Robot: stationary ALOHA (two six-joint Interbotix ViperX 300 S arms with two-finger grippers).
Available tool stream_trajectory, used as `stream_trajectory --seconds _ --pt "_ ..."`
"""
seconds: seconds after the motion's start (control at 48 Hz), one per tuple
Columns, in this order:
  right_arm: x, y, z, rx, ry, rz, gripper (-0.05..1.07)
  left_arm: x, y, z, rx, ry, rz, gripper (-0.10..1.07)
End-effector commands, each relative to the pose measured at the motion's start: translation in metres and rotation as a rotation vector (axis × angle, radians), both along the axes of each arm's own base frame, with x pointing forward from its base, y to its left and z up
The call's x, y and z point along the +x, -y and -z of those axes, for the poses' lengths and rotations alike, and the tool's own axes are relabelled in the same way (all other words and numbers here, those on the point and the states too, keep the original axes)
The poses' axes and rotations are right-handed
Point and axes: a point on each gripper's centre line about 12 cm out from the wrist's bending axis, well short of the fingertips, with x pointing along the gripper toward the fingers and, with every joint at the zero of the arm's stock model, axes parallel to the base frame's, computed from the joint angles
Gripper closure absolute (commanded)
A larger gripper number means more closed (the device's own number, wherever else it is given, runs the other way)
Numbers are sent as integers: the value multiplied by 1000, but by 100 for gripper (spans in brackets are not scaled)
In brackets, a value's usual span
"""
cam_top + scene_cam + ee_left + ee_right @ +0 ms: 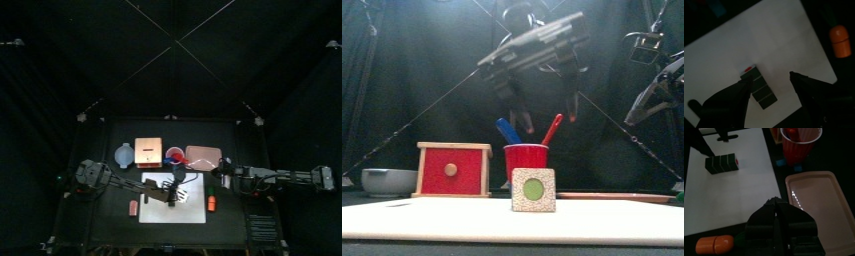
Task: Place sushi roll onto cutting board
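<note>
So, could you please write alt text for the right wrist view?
A dark sushi roll lies on the white cutting board, apart from the shut right tool in the foreground. Beside the board are a red cup, a tan tray and an orange piece.

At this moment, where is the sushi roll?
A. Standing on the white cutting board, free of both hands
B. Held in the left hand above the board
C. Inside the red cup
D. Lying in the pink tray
A: the sushi roll stands on the cutting board, and the left hand is open above it without gripping.
</note>
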Motion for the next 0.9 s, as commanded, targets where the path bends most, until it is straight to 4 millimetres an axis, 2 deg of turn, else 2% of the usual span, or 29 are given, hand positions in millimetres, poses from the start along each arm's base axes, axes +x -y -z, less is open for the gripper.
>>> stream_trajectory --seconds 0.0,0.167,0.458,0.604,0.792,0.875 --pt "3 1 -7 1 20 3 94 -5 -2 -44 34 68 82 4" --pt "6 1 -16 -4 49 1 94 -17 -7 -64 180 47 284 4" --pt "12 -1 -58 -33 212 -13 94 -43 -11 -86 483 3 552 5" --pt "15 -5 -70 -40 270 -36 94 -70 -21 -94 564 45 604 5" --pt "18 -8 -74 -41 293 -51 94 -109 -19 -104 593 263 758 5" --pt "18 -7 -74 -40 295 -49 94 -126 -21 -98 608 313 808 5"
